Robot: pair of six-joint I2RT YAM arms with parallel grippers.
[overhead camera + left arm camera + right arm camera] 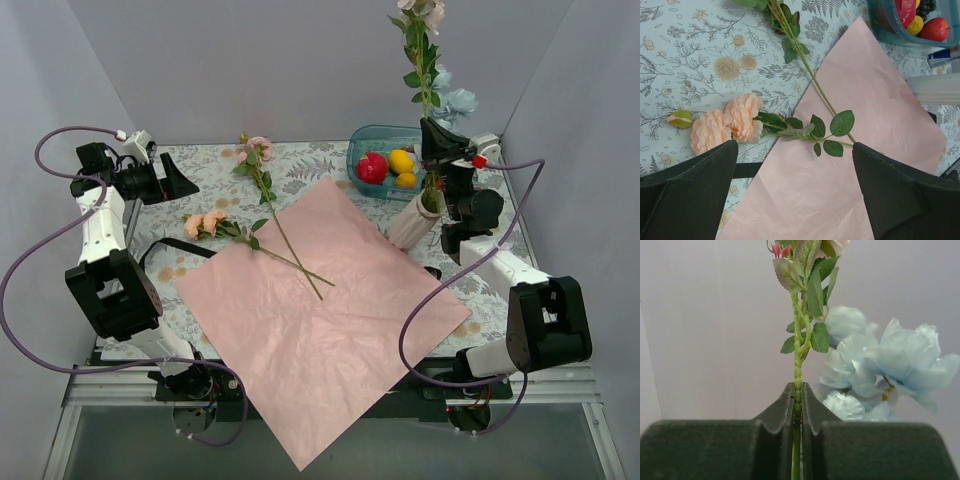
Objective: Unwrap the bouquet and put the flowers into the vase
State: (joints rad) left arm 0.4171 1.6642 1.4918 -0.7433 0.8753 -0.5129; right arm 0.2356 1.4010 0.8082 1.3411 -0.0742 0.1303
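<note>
Now we see the right gripper point(797, 400) clamped tight on 1 upright flower stem point(798, 355), its leafy top rising well above the fingers. Below the gripper the stem runs down to the mouth of the white vase point(412, 222), which leans a little at the right rear of the counter point(300, 165). Pale blue blooms point(890, 365) sit just behind the held stem. We find the pink wrapping paper point(330, 330) spread flat over the middle of the counter. 2 more flowers lie on the counter with their stems crossing on the paper's upper left part: a pink rose point(257, 148) and a peach pair point(205, 222). The left gripper point(795, 150) hovers above the peach pair with its fingers wide apart, holding nothing. A teal bowl point(362, 140) of fruit stands near the vase.
</note>
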